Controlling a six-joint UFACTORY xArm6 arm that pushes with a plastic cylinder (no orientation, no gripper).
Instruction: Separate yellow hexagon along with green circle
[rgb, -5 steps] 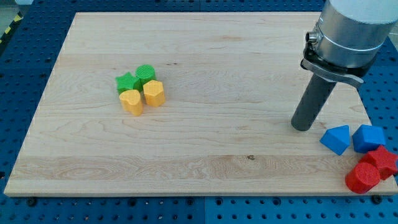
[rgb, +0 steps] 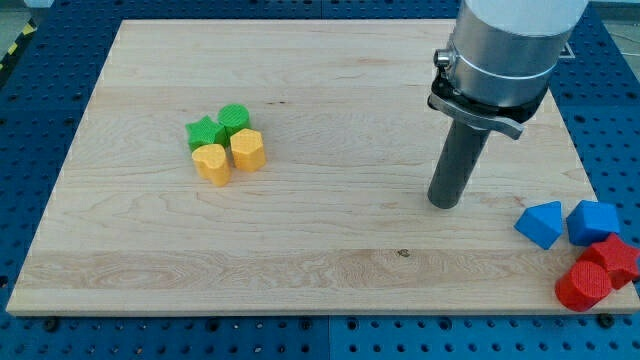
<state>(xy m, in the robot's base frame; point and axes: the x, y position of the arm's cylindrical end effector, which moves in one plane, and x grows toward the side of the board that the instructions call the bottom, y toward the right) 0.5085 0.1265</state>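
Note:
The yellow hexagon (rgb: 247, 149) sits left of the board's middle, touching the green circle (rgb: 234, 119) just above it. A green star (rgb: 203, 133) and a yellow heart (rgb: 211, 163) press against them on the left, making one tight cluster. My tip (rgb: 442, 203) rests on the wooden board (rgb: 320, 240) far to the right of the cluster, about a third of the board's width away, touching no block.
At the board's lower right corner lie a blue triangle-like block (rgb: 540, 223), a blue block (rgb: 592, 221), a red block (rgb: 612, 259) and a red block (rgb: 583, 286). The blue ones are right of my tip.
My tip has moved left, away from the blue and red blocks and toward the cluster. No block has moved.

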